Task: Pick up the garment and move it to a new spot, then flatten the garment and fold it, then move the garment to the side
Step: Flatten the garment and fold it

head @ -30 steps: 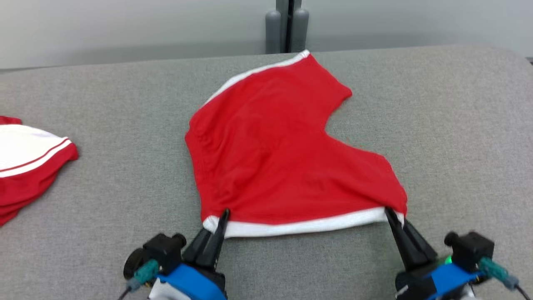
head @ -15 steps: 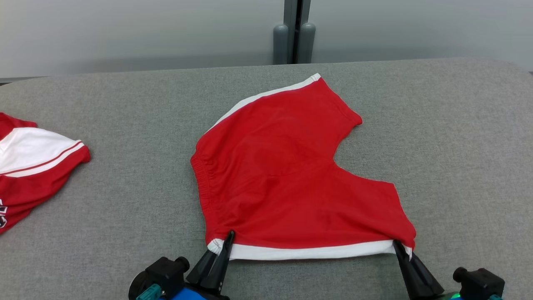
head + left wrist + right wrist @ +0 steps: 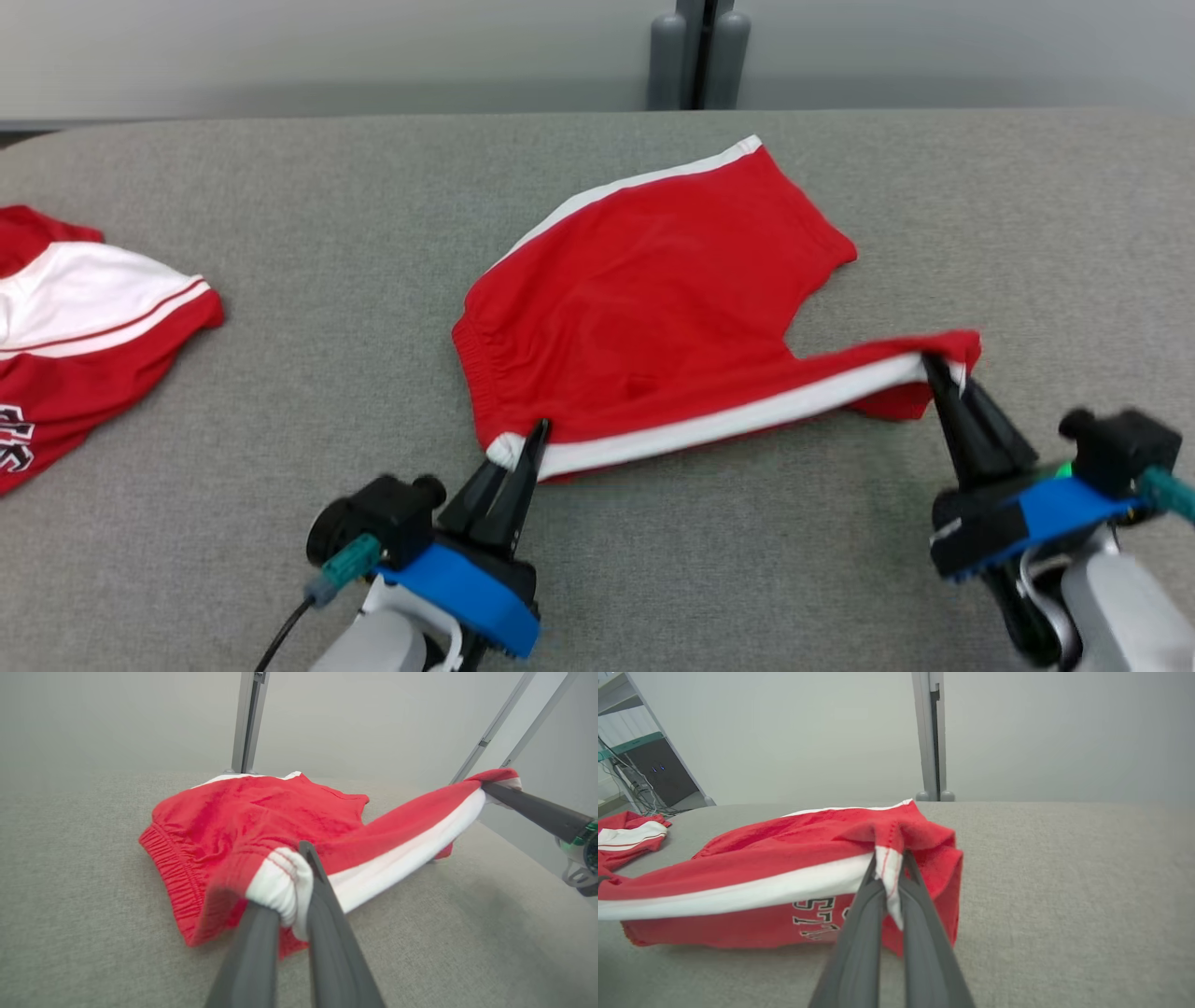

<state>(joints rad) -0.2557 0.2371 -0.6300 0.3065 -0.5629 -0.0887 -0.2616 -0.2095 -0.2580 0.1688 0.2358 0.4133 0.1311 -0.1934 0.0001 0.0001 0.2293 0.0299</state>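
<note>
Grey woven fabric covers the work surface (image 3: 187,523), which spans the whole head view and ends at a straight far edge. Behind that edge stands a plain pale wall (image 3: 280,47).

At 9 o'clock a second red-and-white garment (image 3: 84,317) lies in a heap at the left border, well apart from both grippers.

At 7 o'clock the left gripper (image 3: 534,437) has its jaws drawn narrow on the white-striped waistband corner of the garment (image 3: 653,280), a pair of red shorts. In the left wrist view that corner is bunched between the two dark fingers (image 3: 327,933) and sits just off the cloth.

The shorts occupy the centre of the surface, with the elastic waistband toward 9 o'clock and the far leg lying flat toward 1 o'clock.

At 12 o'clock a grey upright post (image 3: 700,56) rises behind the far edge, against the wall.

Between 3 and 4 o'clock the right gripper (image 3: 938,369) is clamped tight on the hem end of the white stripe. It holds the near leg clear of the surface, so the stripe runs in a nearly straight line from one gripper to the other.

The right wrist view shows printed lettering (image 3: 817,910) on the hanging underside of that leg. At 10 o'clock in that view, beyond the surface, are shelving (image 3: 630,746) and loose cables (image 3: 640,805).
</note>
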